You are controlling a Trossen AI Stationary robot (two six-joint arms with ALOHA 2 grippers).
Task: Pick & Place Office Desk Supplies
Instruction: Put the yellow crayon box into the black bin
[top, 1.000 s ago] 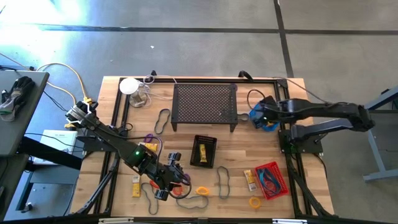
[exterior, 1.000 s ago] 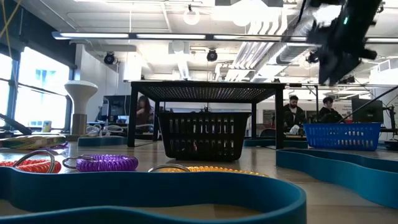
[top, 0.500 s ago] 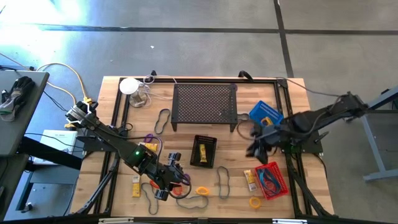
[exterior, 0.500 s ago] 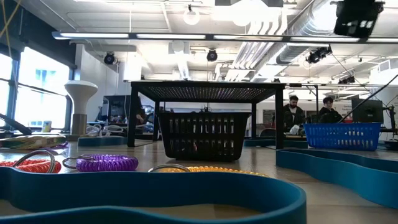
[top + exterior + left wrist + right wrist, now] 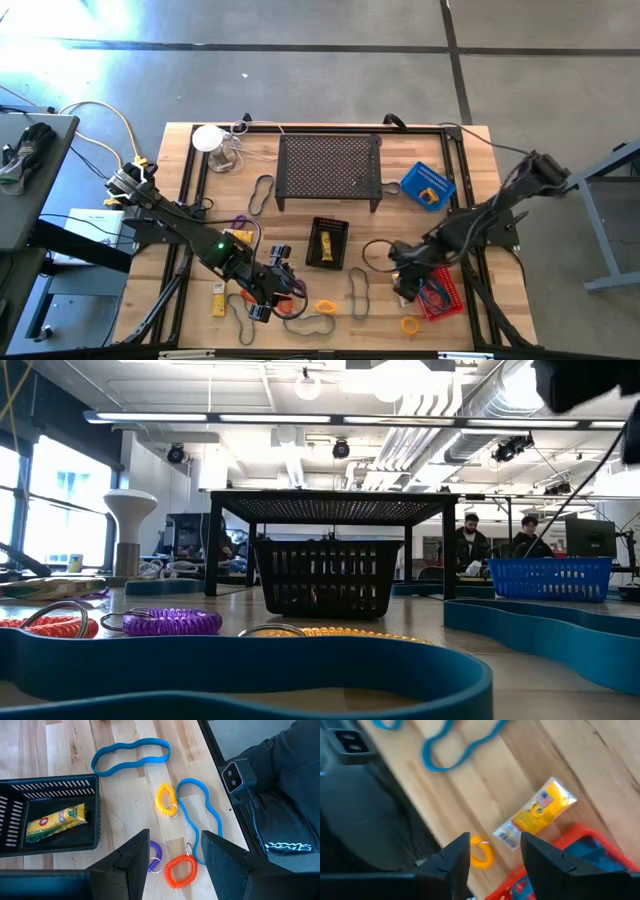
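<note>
Right gripper (image 5: 403, 283) hovers over a yellow packet (image 5: 536, 814) beside the red basket (image 5: 437, 288), jaws spread, empty; left gripper (image 5: 262, 300) likewise, above 3 coil rings.

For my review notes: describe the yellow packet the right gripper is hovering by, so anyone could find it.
Start at the red basket near the table's front right corner. The yellow packet lies flat on the wood against its left side, under the right gripper. Unlike the packet in the black basket, it sits on bare table.
</note>
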